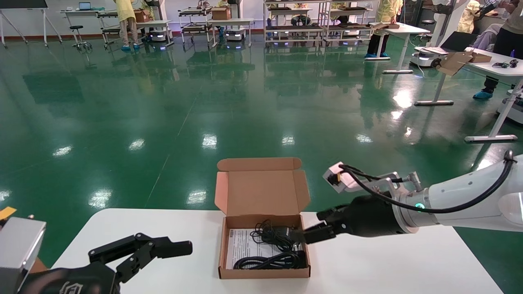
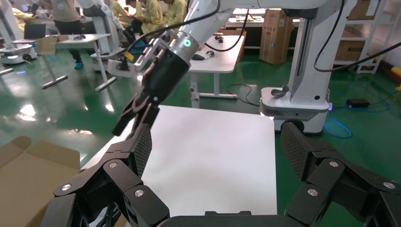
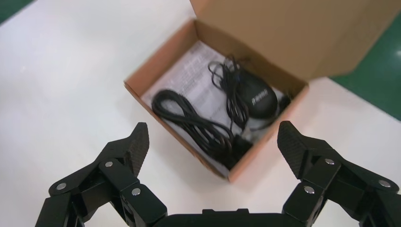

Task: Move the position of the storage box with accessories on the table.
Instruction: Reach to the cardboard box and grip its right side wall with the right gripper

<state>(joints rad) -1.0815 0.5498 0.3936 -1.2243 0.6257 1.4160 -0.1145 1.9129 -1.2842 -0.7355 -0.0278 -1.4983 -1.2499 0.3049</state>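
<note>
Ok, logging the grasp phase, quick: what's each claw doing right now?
Left claw: open, empty, high beside the storage box.
Right claw: open, holding nothing, poised at the box's right wall.

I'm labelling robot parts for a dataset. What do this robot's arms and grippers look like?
Right arm: glossy white shell, green indicator light, black cables looping outside, black wrist section. Both the right gripper and the left gripper are black, with linked, bolted fingers and cross-hatched pads.
</note>
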